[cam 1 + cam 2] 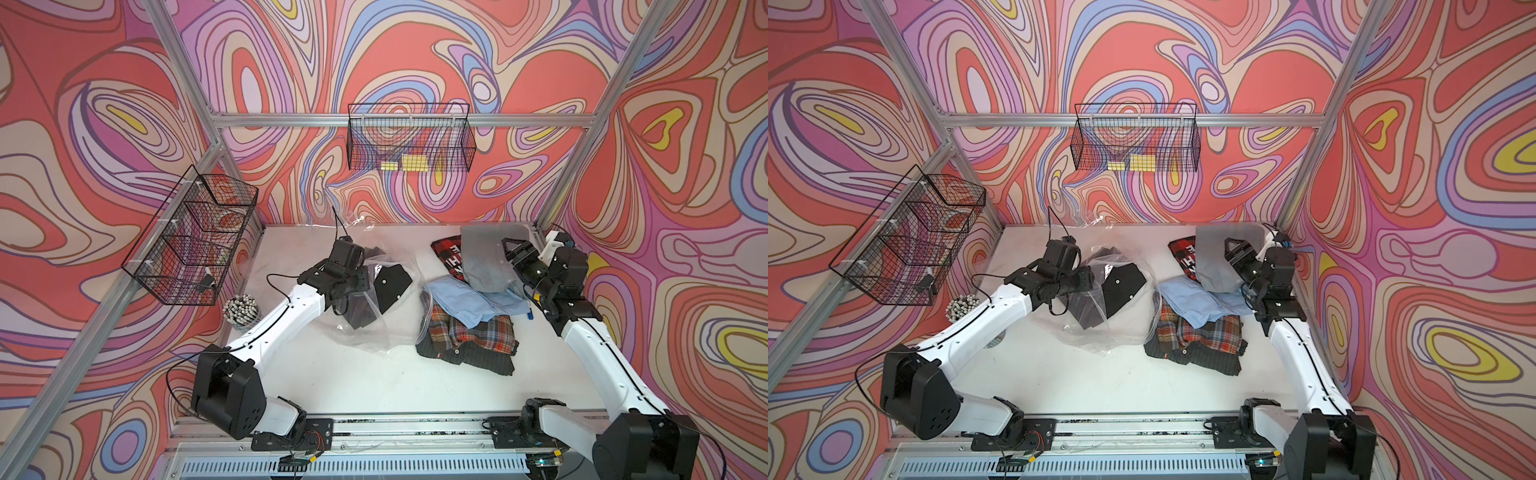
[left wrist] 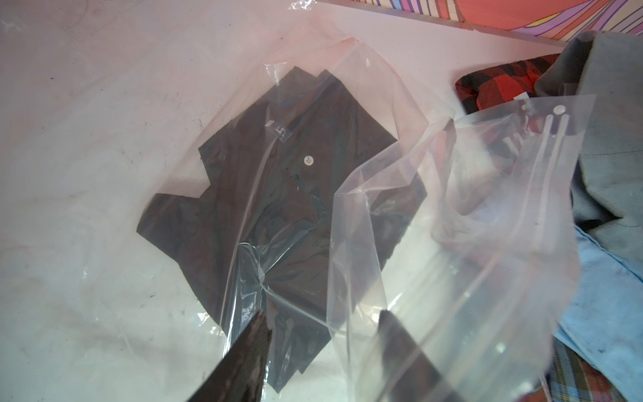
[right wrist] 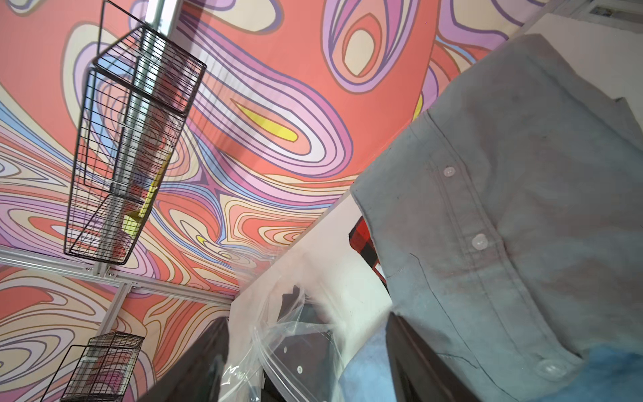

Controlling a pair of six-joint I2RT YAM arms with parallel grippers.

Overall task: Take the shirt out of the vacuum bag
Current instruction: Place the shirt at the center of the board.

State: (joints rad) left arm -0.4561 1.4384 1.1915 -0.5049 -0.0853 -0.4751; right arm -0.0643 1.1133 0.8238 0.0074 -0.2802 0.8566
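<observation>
Vacuum bag lies crumpled on the worktop left of centre, with a dark shirt folded inside it. The left claw hovers over it, jaws apart, loose plastic draped across one finger, nothing pinched. Right of the bag sits a heap with a blue shirt and a plaid shirt; far right, the right claw stands wide open beside a grey shirt, gripping nothing.

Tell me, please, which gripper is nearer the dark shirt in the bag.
Left. The left gripper is right above the dark shirt in the vacuum bag; the right gripper is away beside the grey shirt.
</observation>
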